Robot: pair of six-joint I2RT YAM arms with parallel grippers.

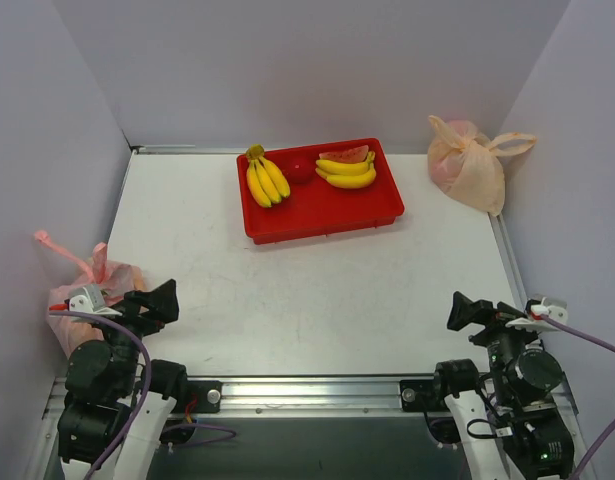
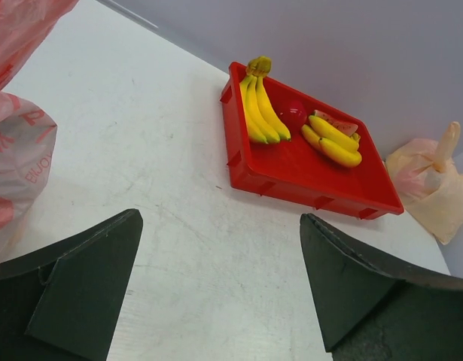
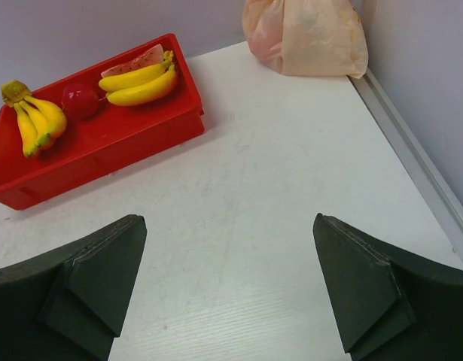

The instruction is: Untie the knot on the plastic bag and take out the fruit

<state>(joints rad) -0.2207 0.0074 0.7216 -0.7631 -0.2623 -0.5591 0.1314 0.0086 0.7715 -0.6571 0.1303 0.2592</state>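
Starting out with left gripper (image 2: 220, 218) and right gripper (image 3: 229, 219) spread wide, probably needing to be reaching for the knot (image 1: 484, 144) on the plastic bag (image 1: 465, 172).

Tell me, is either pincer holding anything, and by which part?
Nothing is held. The left pincer and the right pincer both stand open and empty; the plastic bag sits untouched.

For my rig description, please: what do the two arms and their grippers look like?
The left arm and right arm are black with round joint housings. Each carries a purple cable and a small white part at the wrist. The gripper fingers are matte black wedges.
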